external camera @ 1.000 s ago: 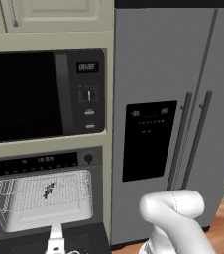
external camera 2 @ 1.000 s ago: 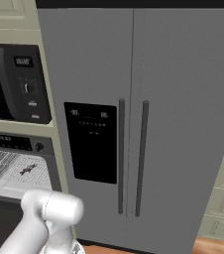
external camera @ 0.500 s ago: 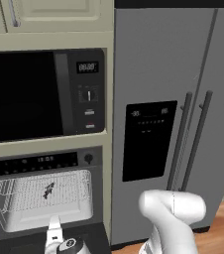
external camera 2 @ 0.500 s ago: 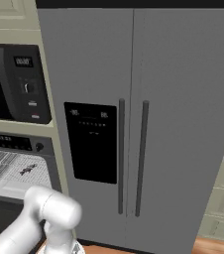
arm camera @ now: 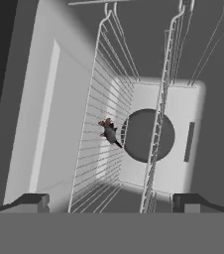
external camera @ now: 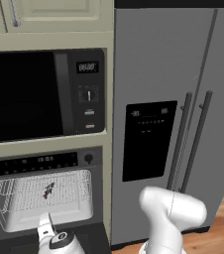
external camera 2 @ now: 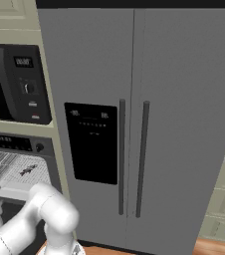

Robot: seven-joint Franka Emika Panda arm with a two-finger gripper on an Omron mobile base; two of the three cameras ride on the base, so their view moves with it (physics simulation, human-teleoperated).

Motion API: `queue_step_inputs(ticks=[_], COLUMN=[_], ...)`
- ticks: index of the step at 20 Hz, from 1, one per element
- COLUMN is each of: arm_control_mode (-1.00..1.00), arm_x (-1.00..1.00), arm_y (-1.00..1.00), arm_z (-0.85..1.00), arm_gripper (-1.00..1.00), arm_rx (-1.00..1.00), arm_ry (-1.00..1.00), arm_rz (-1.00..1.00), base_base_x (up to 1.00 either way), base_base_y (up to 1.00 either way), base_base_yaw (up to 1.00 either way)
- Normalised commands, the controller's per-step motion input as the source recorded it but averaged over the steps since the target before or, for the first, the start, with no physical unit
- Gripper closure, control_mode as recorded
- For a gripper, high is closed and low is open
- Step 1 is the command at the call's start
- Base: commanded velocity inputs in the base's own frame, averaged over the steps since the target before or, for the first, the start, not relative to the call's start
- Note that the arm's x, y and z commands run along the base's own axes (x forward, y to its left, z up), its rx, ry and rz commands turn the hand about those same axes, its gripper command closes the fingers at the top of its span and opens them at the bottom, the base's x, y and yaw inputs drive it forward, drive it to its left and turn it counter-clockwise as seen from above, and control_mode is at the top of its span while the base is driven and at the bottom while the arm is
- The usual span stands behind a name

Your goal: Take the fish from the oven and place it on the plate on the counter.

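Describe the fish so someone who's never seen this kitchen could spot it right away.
Left of the tall grey fridge, find the black-windowed microwave; directly below it sits the open oven. On its wire rack lies the fish, the only small dark thing against the pale oven interior.

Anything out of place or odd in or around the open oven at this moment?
One thing: the fish lies bare on the wire rack inside the oven, no dish under it, and it sits askew to the bars. Otherwise nothing looks spilled, tipped or damaged. The hand faces the cavity, open and empty.
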Motion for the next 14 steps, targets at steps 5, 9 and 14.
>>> queue_step_inputs(ticks=[5, 9, 14], arm_control_mode=[-1.00, -1.00, -1.00], arm_x=[0.40, 0.73, 0.97], arm_y=[0.39, 0.17, 0.05], arm_z=[-0.47, -0.62, -0.89], arm_gripper=[-1.00, -1.00, -1.00], arm_rx=[-0.27, -0.23, -0.08], arm_ry=[0.00, 0.00, -0.05], arm_rz=[0.13, 0.04, 0.00], base_base_x=[0.00, 0.00, 0.00], base_base_y=[0.00, 0.00, 0.00], base_base_yaw=[0.00, 0.00, 0.00])
